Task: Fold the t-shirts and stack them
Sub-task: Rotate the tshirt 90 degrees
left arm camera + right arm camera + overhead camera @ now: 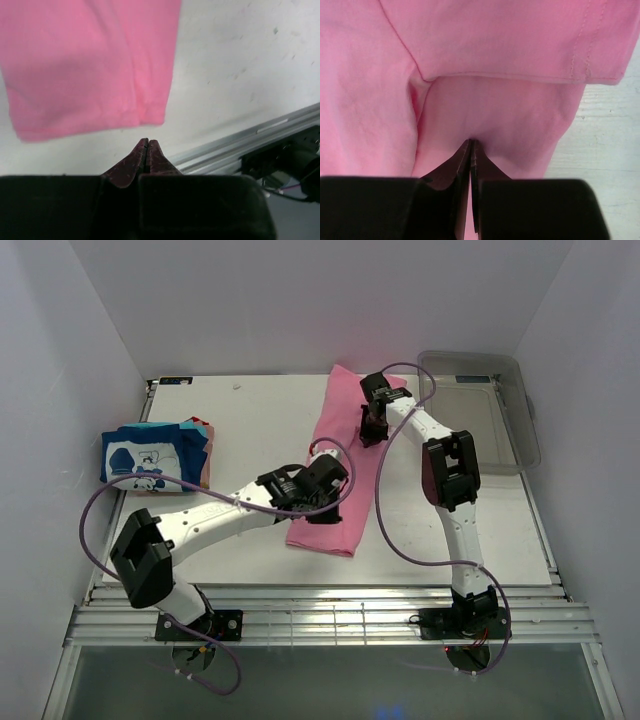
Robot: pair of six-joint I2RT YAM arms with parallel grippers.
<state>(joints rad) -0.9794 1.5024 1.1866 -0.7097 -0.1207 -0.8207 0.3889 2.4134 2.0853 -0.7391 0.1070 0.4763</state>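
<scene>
While one pink shirt point(340, 420) lay flat, both claws were pressed together, empty: left gripper point(147, 142) beside its hem, right gripper point(471, 142) upon it; one folded stack point(155, 455) sat well left.

Left arm point(220, 506) and right arm point(450, 472) extended, jaws pressed together.

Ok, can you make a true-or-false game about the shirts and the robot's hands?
1. The pink cloth t-shirt lies on the white table. True.
2. It is stacked on the folded blue cartoon-print t-shirt. False: they lie apart, with the blue one off to the left.
3. The clear plastic bin stands on the left. False: it is at the far right.
4. The left hand is shut. True.
5. The right hand is over the pink t-shirt. True.
</scene>
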